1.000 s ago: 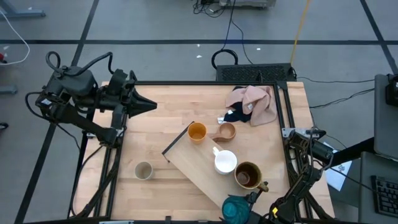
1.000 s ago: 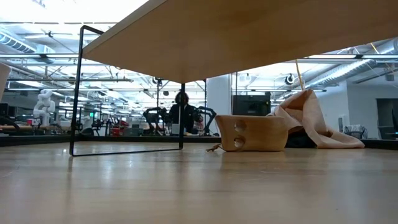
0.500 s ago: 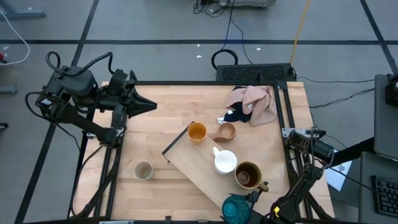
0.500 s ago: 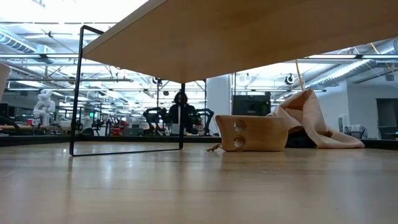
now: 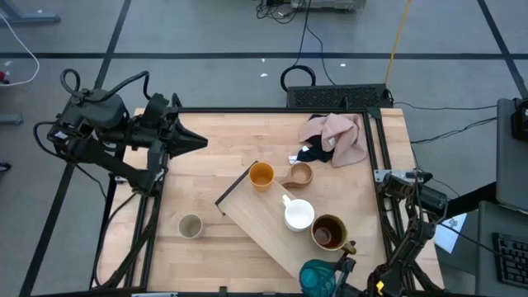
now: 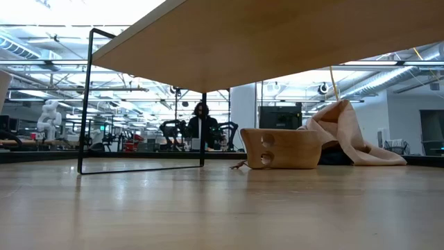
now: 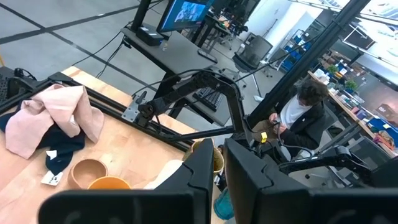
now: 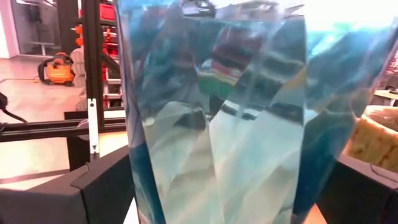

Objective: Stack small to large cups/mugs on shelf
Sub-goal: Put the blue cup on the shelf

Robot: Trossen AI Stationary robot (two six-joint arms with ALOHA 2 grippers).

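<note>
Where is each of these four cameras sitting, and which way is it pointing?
High view: above the table, looking straight down; both arms show, left gripper near the far-left corner.
Low view: at tabletop height, looking level under the shelf; no arm shows.
Left wrist view: on the left arm, looking past its shut fingers across the table.
Right wrist view: on the right arm, filled by the teal glass cup between its fingers.
Shared: pink cloth appears in high, low and left wrist views.

We see orange cup (image 5: 261, 175), white mug (image 5: 299, 214) & brown mug (image 5: 328, 233) on shelf (image 5: 256, 216); right gripper (image 5: 337, 274) at teal cup (image 5: 315, 278).
</note>
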